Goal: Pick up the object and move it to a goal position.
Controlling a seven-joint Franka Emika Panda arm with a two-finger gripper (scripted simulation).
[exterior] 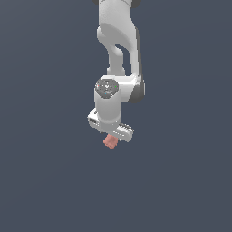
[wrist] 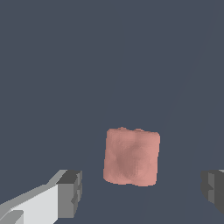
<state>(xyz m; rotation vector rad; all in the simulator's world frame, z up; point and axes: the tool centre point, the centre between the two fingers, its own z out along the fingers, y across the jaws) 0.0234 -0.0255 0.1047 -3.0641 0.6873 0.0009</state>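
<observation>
The gripper is spread, its fingers flanking the block without touching — the approach step, it seems; next comes lowering and closing.

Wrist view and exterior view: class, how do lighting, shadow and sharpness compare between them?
Exterior view: flat, even light, no cast shadows on the plain backdrop, a faint glint on the arm, the block small and soft-edged. Wrist view: the block large with gentle shading, fingers crisp, no glare.
</observation>
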